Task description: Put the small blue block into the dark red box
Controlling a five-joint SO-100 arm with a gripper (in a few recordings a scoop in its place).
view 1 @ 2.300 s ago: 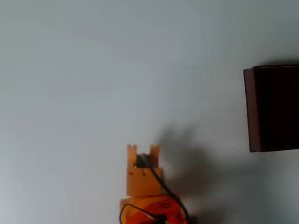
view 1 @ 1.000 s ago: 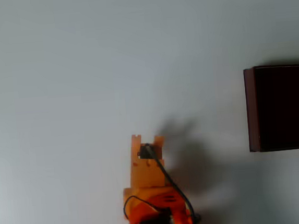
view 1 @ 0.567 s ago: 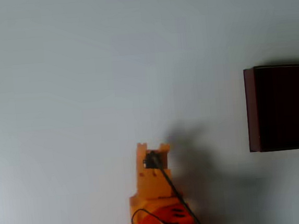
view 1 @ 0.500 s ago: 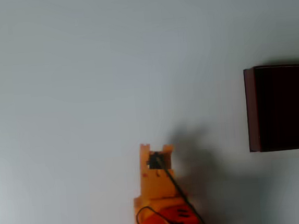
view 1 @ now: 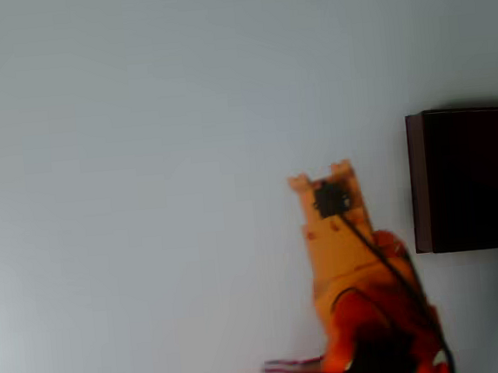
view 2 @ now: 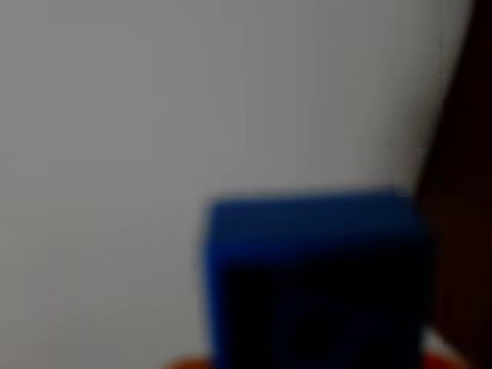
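Gripping the small blue block (view 2: 315, 280), to judge by the wrist view, where the block sits blurred and very close to the lens at bottom centre, with slivers of orange at the frame's lower edge on either side of it. Seen from overhead as an orange end effector (view 1: 322, 180) pointing toward the top of the frame, 2 short prongs showing at its tip and a dark part set just behind them. Cannot make out the block itself from overhead, hidden under the orange body. Trailing back from the tip: a black cable running down over the orange arm (view 1: 365, 316) toward the bottom edge, with a few thin coloured wires sticking out to the left near the base.

Hovering over bare white worktop (view 1: 142, 161), left of the dark red box (view 1: 419, 180) in the overhead view and near it, apart from its left wall. Level with roughly the middle of that wall. Box lying at the right edge of the overhead frame, cut off by it, thin reddish-brown wall around a very dark interior. Showing in the wrist view as a dark band (view 2: 469, 192) along the right side, just beyond the block.
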